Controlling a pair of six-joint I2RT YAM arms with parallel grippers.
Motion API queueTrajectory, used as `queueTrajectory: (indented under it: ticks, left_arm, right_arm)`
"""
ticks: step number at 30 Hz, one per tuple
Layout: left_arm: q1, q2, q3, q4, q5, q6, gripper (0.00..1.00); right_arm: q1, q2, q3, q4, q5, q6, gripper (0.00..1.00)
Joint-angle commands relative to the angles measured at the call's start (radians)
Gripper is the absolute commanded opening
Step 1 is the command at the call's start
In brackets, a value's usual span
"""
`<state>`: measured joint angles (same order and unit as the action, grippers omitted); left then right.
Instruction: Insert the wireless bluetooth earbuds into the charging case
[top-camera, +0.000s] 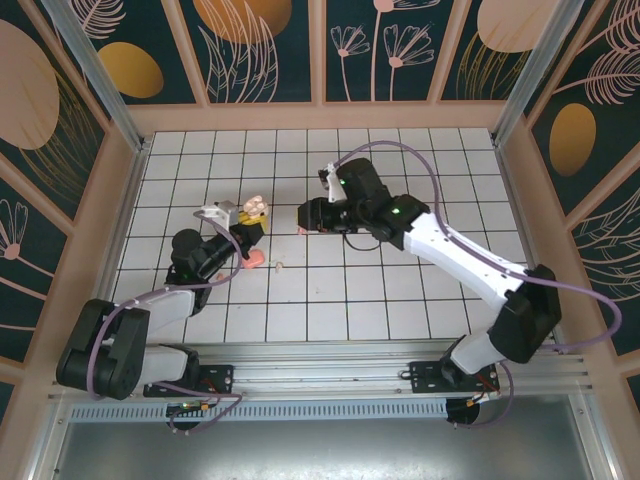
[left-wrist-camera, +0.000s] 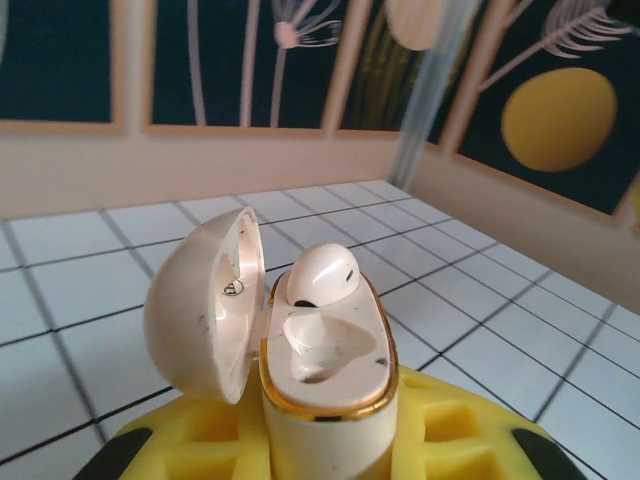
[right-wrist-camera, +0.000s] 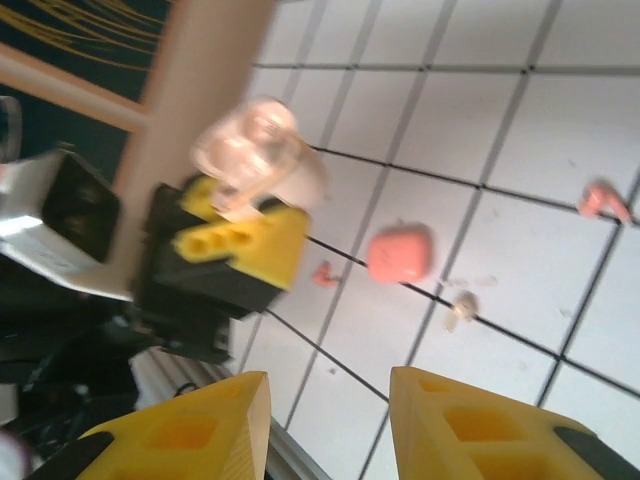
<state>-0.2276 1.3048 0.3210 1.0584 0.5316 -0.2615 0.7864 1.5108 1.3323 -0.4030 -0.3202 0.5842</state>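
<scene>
Left tool (left-wrist-camera: 325, 450) pinches charging case (left-wrist-camera: 325, 360) between its jaws, lid (left-wrist-camera: 200, 310) open, one earbud (left-wrist-camera: 322, 275) seated at its far end. Right tool (right-wrist-camera: 330, 385) spread, empty. Risk: a skewed second earbud could lever case loose.

We count two robot arms, left (top-camera: 170, 300) and right (top-camera: 455, 250); one open cream charging case (left-wrist-camera: 325, 435); one shut salmon-pink case (right-wrist-camera: 400, 253); one seated earbud (left-wrist-camera: 320, 275); three small loose pieces, two pink (right-wrist-camera: 603, 200) (right-wrist-camera: 323, 273), one pale (right-wrist-camera: 460, 305).
</scene>
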Motion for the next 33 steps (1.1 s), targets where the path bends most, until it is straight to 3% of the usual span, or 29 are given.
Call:
queueTrajectory:
  ticks: [1,7,13,20,33]
  left_arm:
    - [0.042,0.013,-0.024,0.071,-0.067,-0.099,0.05]
    - [0.080,-0.007,-0.028,-0.020,-0.221,-0.167,0.05]
    - [0.092,-0.060,-0.043,-0.122,-0.381,-0.201,0.06]
    - [0.099,-0.075,-0.039,-0.156,-0.412,-0.183,0.06]
    - [0.099,-0.098,-0.050,-0.163,-0.424,-0.146,0.06]
  right_arm:
    - [0.036,0.101,0.051,-0.182,0.098,0.092,0.38]
    - [0.066,0.259,0.092,-0.201,0.060,0.205,0.38]
    - [0.100,0.457,0.246,-0.239,0.027,0.221,0.37]
    - [0.117,0.679,0.464,-0.335,-0.037,0.175,0.36]
    - [0.115,0.809,0.580,-0.444,0.017,0.137,0.35]
